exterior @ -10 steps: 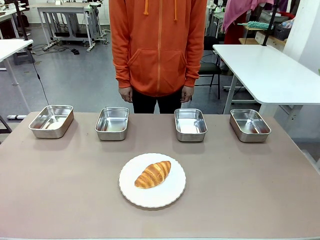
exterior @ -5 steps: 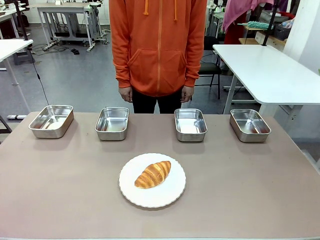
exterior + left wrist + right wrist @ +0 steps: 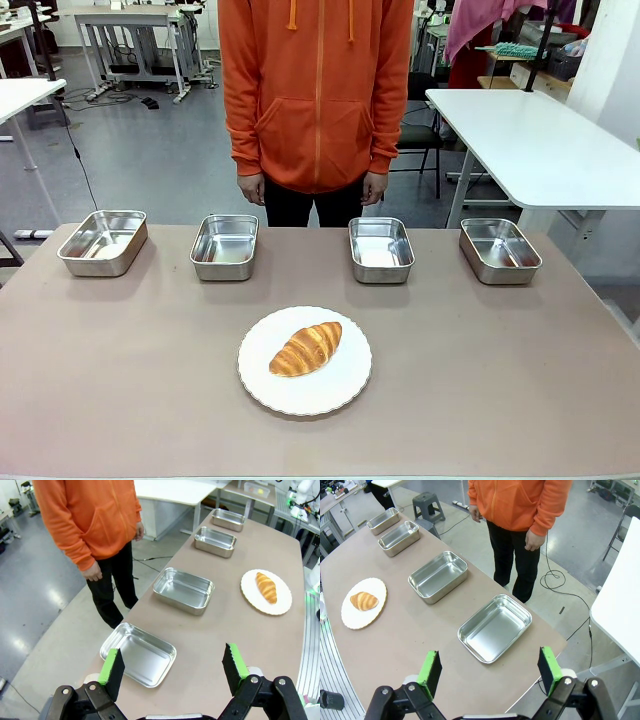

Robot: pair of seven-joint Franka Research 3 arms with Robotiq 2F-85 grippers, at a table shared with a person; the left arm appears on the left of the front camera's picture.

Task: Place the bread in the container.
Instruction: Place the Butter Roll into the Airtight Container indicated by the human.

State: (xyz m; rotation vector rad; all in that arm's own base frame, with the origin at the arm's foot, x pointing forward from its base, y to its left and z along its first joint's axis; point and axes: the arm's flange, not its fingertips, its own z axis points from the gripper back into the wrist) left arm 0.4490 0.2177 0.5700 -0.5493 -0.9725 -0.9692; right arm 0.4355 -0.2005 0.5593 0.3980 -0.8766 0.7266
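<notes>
Four trays (image 3: 102,243) (image 3: 224,247) (image 3: 381,250) (image 3: 500,251): set in a row along the far side of the table (image 3: 520,400), well apart, all bare inside.
Bread (image 3: 306,348): laid on the plate (image 3: 340,388), near the middle of the table, on the near side of the row; not yet put in any tray.
Why there: the bread is likely set out in the open so it can be reached from above with ease.
Left claw (image 3: 171,655): spread wide, nothing pinched, held high above its end of the table.
Right claw (image 3: 489,652): spread wide too, nothing pinched, held high above the other end.
Why so: both claws are likely held up and back to be ready for a grab.
Person (image 3: 316,100): stood behind the row, hands (image 3: 253,187) hung down, nothing touched.
Tray to use: cannot be told; all four look the same.
</notes>
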